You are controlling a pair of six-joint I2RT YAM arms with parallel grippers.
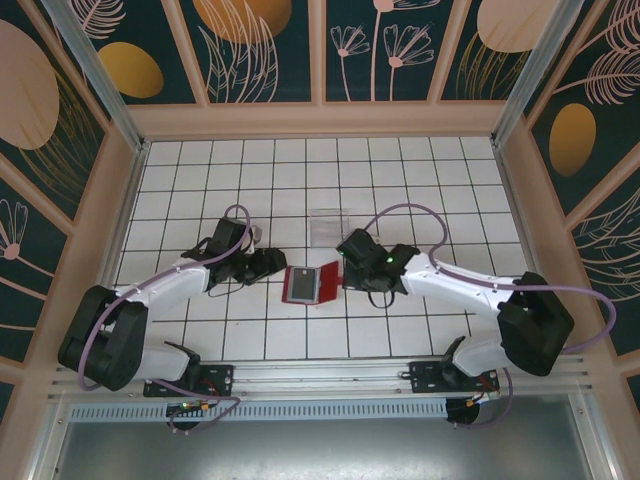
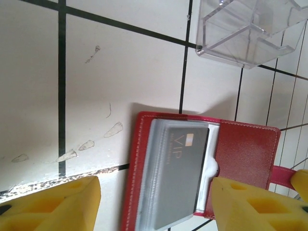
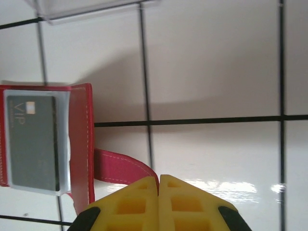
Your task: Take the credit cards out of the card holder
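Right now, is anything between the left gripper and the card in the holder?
Nothing visible. The holder lies open with the dark card face up in its pocket, in front of the open left gripper. The clear box stands apart, beyond the holder.

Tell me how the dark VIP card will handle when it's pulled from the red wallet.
The VIP card looks thin, flat and straight-edged, so it is probably stiff and light. Its smooth face may slip in a pinch. It sits tucked in the clear pocket of the card holder, so pulling could drag the wallet along.

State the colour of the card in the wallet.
Dark grey card, best in the left wrist view.
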